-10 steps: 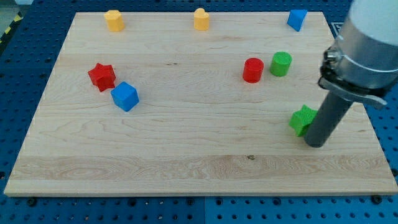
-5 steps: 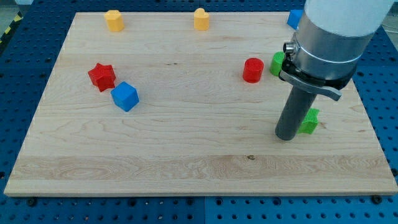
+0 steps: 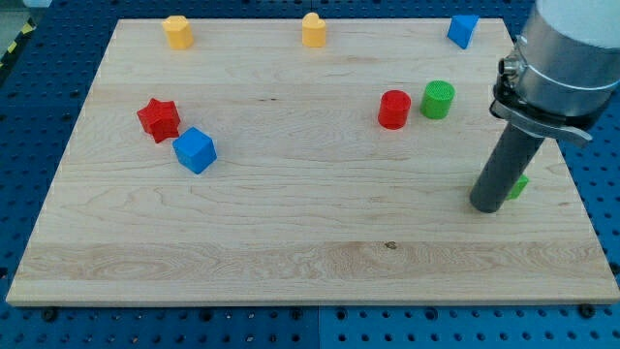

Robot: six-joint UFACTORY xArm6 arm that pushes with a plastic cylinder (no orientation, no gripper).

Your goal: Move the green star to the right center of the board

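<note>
Far at the view's left, a red star (image 3: 158, 118) with a blue cube (image 3: 195, 150) just beside it, toward the view's bottom right. Along the view's top edge, a yellow block (image 3: 177, 31) at left and a second yellow block (image 3: 313, 29) near the middle, shapes too small to tell apart. Right of centre, a red cylinder (image 3: 393, 110) and a green cylinder (image 3: 437, 99) side by side, close but apparently not touching. Up in the top right corner, a blue block (image 3: 463, 30), wedge-like. Then my tip (image 3: 487, 207), planted on the wooden board (image 3: 291, 242) near its right side, with the green star (image 3: 518, 186) tucked directly behind the rod on its right, only a sliver of green showing past the dark shaft; apparently in contact, though hard to confirm. No claw on this rig, so nothing to report as open or closed, just a bare rod. By judgement, still short of right centre, too near the view's bottom, so more pushing needed toward the top. Main risk from here: overshoot, since the board's right edge (image 3: 572, 184) lies near and one more firm shove rightward could send the star off it. Second risk: an off-centre push on a pointed shape, likely to spin the star and let it slip around the rod toward the view's top or bottom.
</note>
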